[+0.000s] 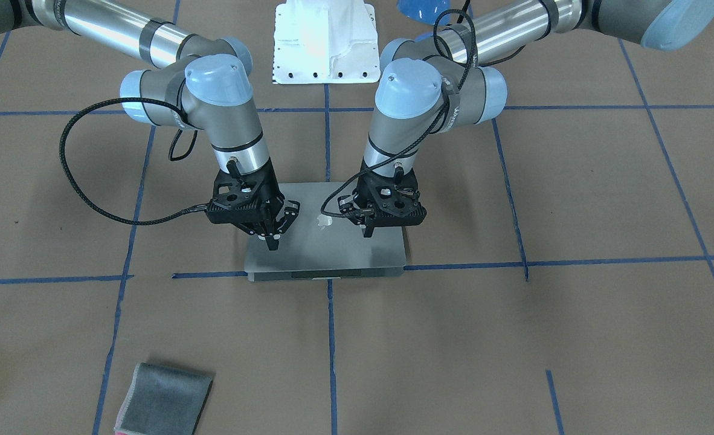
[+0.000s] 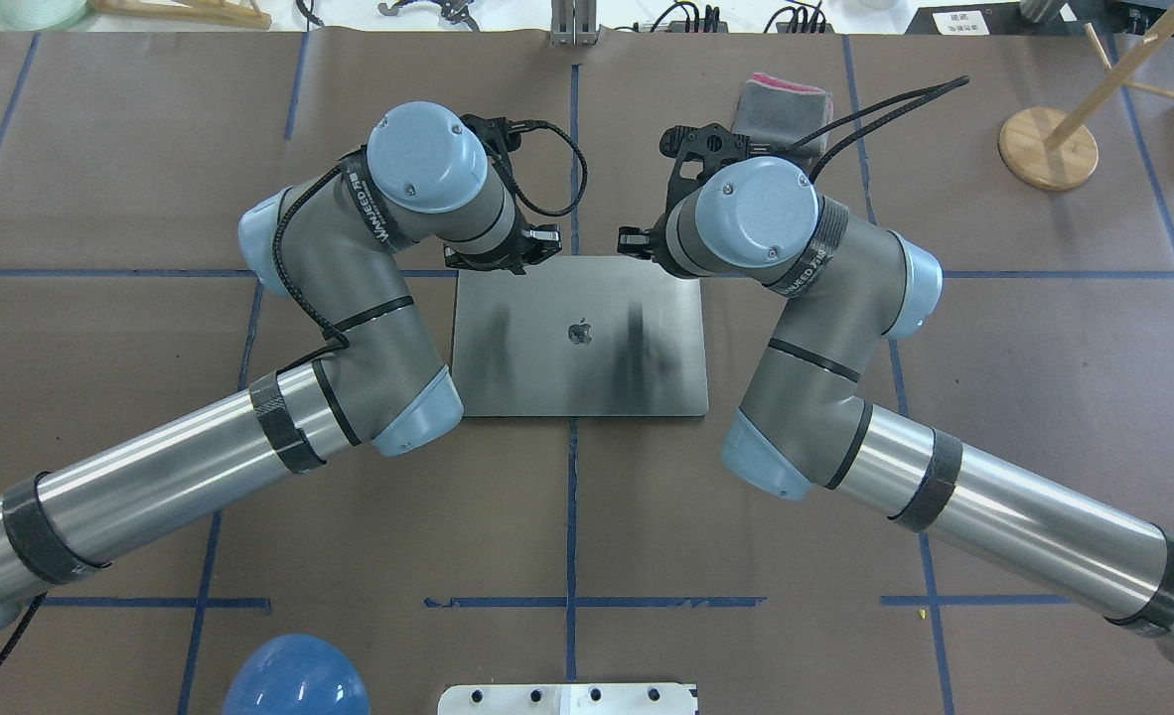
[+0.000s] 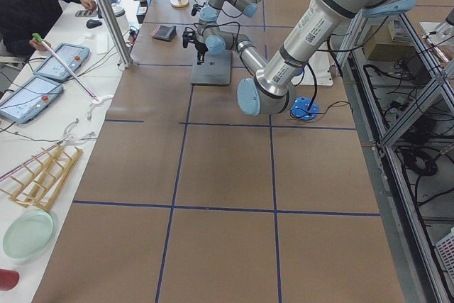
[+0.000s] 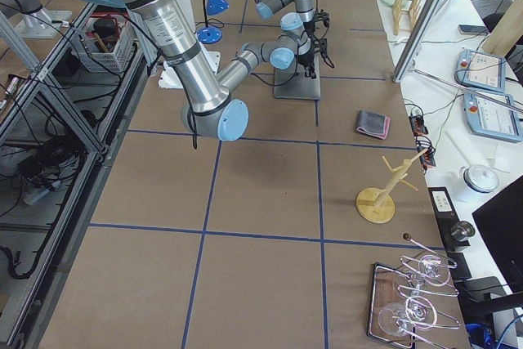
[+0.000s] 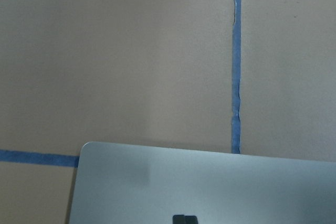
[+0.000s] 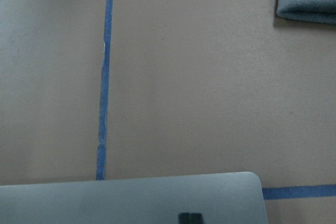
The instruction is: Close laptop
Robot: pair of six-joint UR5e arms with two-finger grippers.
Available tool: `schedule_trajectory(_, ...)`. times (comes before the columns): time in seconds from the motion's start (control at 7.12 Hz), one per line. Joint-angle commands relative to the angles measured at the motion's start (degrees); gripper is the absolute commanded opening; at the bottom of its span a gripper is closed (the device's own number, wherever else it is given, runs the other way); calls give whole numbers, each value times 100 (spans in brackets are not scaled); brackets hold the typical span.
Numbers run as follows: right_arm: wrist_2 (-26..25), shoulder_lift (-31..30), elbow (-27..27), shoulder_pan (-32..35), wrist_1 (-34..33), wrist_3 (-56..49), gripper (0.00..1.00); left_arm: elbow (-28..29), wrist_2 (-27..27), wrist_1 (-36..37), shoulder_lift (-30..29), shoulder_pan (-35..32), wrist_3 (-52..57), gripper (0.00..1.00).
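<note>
Brown table across the whole picture, gridded with blue tape lines. Both big arms lean in over the middle: the right arm on one side, the left arm on the other, wrists pointing straight down.

Between them sits the laptop, dead centre on the table. It's not fully shut, with the grey lid's front edge still a little off the base and the apple logo facing up. Its front edge faces the operators' side and lies right along a tape line.

Now the tools. The right gripper is clenched, fingers pinched together with nothing between them, the tip down at the lid on its own side of the logo. The left gripper is the same, fingers drawn tight with no grasp, low over the lid on the other side of the logo. I can't tell whether either tip actually touches the metal. Each wrist camera shows a rounded lid corner and one small dark tip at the bottom edge.

A small folded grey cloth with a pink edge lies well apart from the laptop, on the robot's right, towards the operators' edge.
</note>
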Motion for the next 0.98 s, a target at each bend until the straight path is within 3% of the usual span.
schedule_trajectory(0.0,349,3,82,206,12,-12,0,340,0,-214,-54,9,16,0)
schedule_trajectory(0.14,508,3,179,312,12,-12,2,419,0,-214,-54,9,25,0)
schedule_trajectory(0.28,788,-31,310,461,21,-12,15,507,0,-223,-54,9,59,0)
schedule_trajectory(0.42,1147,-75,364,680,29,-12,61,534,0,-223,-54,26,68,0)
schedule_trajectory(0.56,1447,-93,390,882,29,-21,100,569,0,-223,-54,52,77,0)
schedule_trajectory(0.84,2343,-304,513,1488,3,-108,100,596,0,-223,-54,79,77,0)
